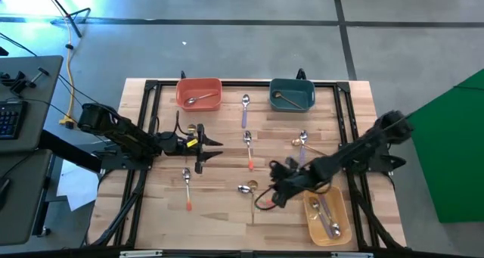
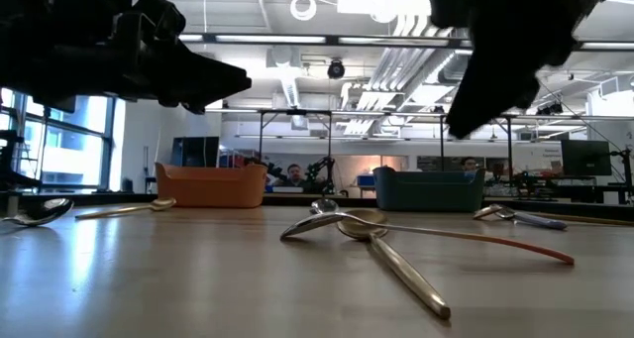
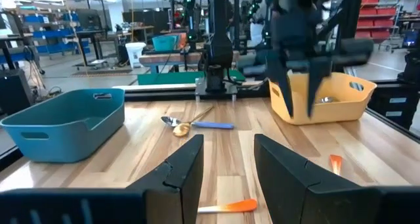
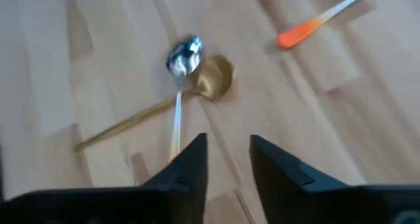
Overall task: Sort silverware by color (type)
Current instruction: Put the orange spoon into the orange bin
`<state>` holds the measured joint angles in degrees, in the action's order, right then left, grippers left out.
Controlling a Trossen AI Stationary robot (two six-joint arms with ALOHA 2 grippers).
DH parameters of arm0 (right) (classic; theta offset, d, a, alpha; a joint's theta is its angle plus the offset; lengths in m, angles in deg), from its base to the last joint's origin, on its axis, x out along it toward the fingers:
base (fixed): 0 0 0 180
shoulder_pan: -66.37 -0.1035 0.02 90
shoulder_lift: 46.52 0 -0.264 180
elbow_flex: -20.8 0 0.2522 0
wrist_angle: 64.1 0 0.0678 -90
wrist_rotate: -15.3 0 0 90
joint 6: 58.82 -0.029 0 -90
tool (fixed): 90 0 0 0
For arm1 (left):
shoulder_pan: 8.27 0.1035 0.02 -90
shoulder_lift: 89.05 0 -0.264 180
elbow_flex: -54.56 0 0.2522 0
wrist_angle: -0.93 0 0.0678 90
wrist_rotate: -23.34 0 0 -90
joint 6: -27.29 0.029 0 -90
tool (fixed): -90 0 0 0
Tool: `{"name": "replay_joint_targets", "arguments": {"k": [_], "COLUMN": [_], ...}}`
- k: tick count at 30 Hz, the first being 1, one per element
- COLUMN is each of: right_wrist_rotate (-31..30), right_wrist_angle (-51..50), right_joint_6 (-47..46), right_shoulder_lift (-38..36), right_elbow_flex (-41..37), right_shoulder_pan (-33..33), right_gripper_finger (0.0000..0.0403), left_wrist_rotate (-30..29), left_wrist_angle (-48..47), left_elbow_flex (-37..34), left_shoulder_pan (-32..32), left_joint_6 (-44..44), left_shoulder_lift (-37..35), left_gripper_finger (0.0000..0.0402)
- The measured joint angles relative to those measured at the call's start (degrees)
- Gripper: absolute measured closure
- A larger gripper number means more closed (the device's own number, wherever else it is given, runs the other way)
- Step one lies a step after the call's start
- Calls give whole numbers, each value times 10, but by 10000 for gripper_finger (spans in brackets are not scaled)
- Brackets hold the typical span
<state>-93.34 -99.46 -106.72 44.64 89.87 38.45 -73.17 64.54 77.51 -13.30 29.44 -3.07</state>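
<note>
The right gripper (image 4: 228, 159) hangs open and empty over two crossed spoons (image 4: 187, 76) at the table's six o'clock, likely to pick one for a bowl, while the left gripper (image 1: 206, 150), open too, waits at nine o'clock.

Coral bowl (image 1: 199, 92), teal bowl (image 1: 292, 94), yellow bowl (image 1: 328, 215), gold spoon (image 1: 252, 195).

I'm working in a robotics lab: concrete floor (image 1: 249, 38), shelves of blue bins (image 3: 49, 37) and red bins (image 3: 384, 17), ceiling ducts (image 2: 396, 56), other rigs behind.
</note>
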Motion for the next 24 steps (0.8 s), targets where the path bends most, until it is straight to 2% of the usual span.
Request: {"name": "replay_joint_targets", "arguments": {"k": [6,10,16,24], "right_wrist_rotate": [27,36,39,40], "right_wrist_angle": [38,68,73,71], "right_joint_6": [18,19,19,28], "right_shoulder_lift": [89,128,159,165], "right_elbow_flex": [11,24,47,49], "right_shoulder_pan": [11,8,5,3], "right_gripper_finger": [231,211,221,274], "left_wrist_rotate": [0,0,-3,-49], "left_wrist_angle": [-8,-9,-12,-47], "left_elbow_flex": [0,0,0,0], "left_shoulder_pan": [0,0,0,1], "left_joint_6": [0,-3,-1,0], "left_shoulder_lift": [0,0,0,0], "left_gripper_finger": [275,275,275,275]}}
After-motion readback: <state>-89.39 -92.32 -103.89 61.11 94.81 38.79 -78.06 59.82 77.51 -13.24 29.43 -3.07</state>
